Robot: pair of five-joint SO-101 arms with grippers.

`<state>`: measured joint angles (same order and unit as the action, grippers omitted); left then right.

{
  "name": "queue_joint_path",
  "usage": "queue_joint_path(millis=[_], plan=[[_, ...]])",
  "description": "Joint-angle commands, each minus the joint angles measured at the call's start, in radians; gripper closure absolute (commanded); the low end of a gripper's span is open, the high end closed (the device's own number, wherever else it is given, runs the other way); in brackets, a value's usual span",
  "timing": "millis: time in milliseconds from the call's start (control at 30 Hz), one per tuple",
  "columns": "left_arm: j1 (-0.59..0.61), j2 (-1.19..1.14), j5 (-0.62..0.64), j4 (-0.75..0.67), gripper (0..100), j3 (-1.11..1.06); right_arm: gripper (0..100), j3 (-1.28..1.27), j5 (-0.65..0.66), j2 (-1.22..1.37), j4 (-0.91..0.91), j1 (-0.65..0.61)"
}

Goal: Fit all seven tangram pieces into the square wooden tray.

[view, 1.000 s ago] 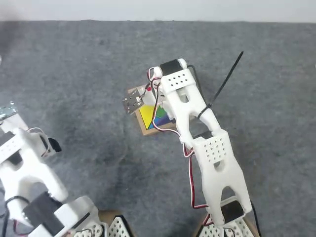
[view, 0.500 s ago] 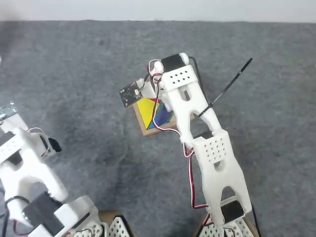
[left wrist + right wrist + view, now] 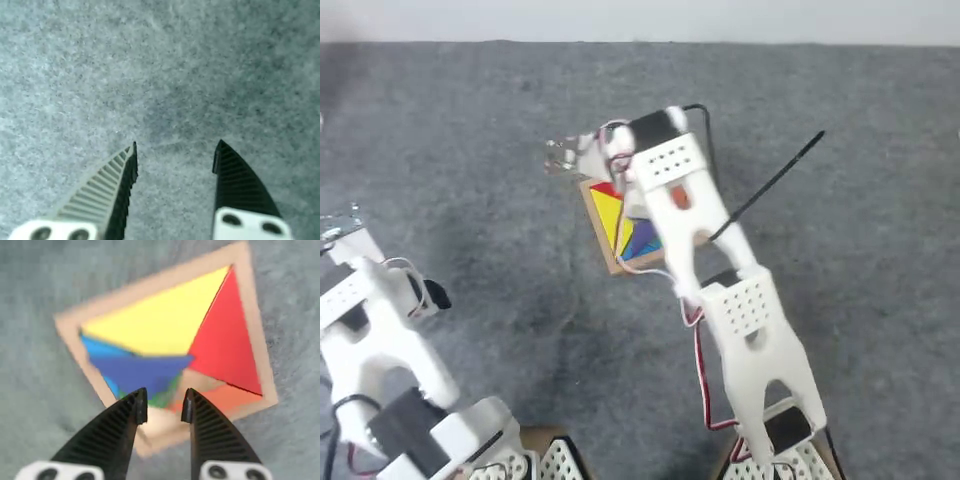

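Tray (image 3: 150, 289): square, wooden, flat on the grey carpet (image 3: 160, 60), near the middle of the table in the high view, partly under the right arm (image 3: 750, 320)
Yellow triangle (image 3: 160, 322): large, inside the tray, its long edge along one rim
Red triangle (image 3: 225, 340): large, inside the tray, side by side with the yellow one, the two meeting in a corner
Dark blue piece (image 3: 140, 371): inside the tray, just below the yellow triangle's point; too blurred to tell whether it sits flush
Light blue piece (image 3: 97, 347): a sliver between the dark blue piece and the rim
Green piece (image 3: 162, 399): a small patch showing in the gap between the right fingertips
Orange piece (image 3: 220, 396): along the rim beside the red triangle
Tan patch by the orange piece: cannot tell whether bare tray floor or a piece
Right gripper (image 3: 162, 406): over the tray's edge, fingertips a narrow gap apart with nothing between them
Left gripper (image 3: 175, 147): over bare carpet, well apart from the tray, jaws wide apart and holding nothing
Left arm (image 3: 380, 340): folded at the near left side of the table
Black cable tie (image 3: 770, 180): sticks out sideways from the right arm
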<state>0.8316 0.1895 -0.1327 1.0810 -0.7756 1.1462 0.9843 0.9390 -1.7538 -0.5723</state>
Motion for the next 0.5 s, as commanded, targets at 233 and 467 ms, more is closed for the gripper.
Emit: queue_joint_path(millis=[233,467], plan=[[-0.006,0.006,-0.012,0.011,76,0.007,88.7,0.077,-1.146,-0.008,-0.021,-0.033],[-0.008,0.006,-0.015,0.009,76,0.008,92.0,0.078,-1.257,0.111,0.002,-0.025]])
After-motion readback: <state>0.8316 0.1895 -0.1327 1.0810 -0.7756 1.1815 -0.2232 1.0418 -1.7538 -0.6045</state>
